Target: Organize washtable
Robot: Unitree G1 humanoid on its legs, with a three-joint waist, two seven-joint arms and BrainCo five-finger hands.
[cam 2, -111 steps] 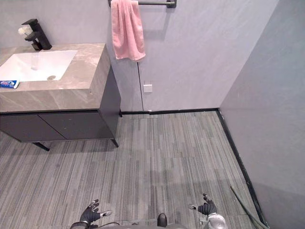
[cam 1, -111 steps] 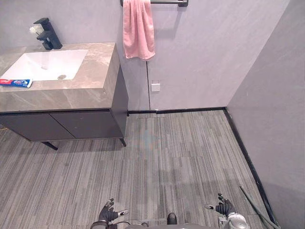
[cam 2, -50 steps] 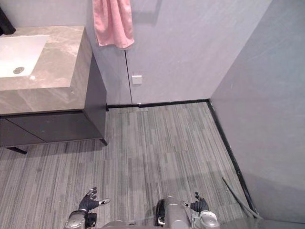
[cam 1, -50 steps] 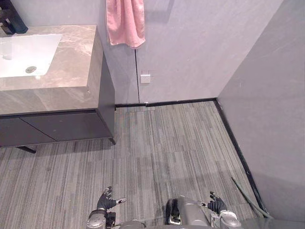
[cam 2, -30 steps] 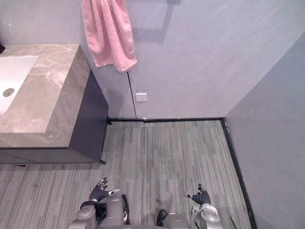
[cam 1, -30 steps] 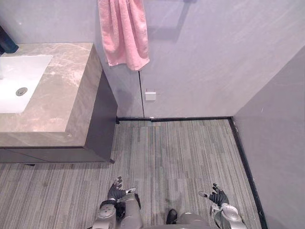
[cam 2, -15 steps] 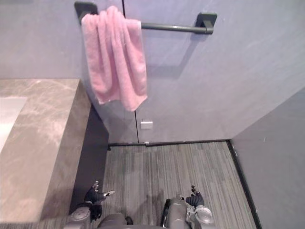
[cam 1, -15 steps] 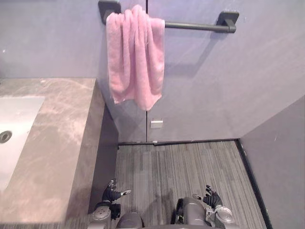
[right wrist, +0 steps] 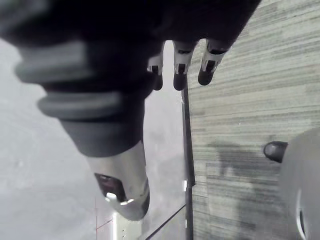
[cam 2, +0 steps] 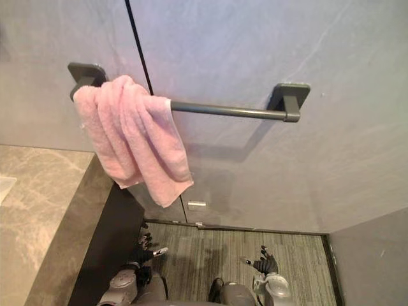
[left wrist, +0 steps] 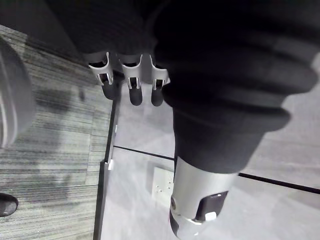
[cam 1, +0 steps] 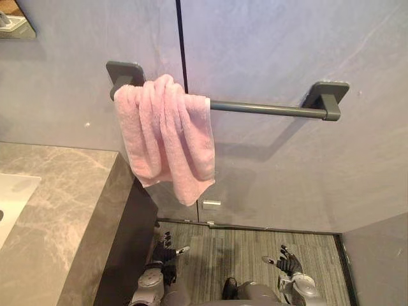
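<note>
My left hand [cam 1: 164,251] and my right hand [cam 1: 288,262] hang low over the floor [cam 1: 245,242], fingers spread open, holding nothing; the pink towel [cam 1: 169,137] hangs bunched on the left end of the dark bar [cam 1: 268,109], just past the counter [cam 1: 70,204]'s right edge.

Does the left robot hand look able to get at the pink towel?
Probably yes: the left robot hand hangs open and empty below the pink towel, with nothing between them, though it must lift up.
</note>
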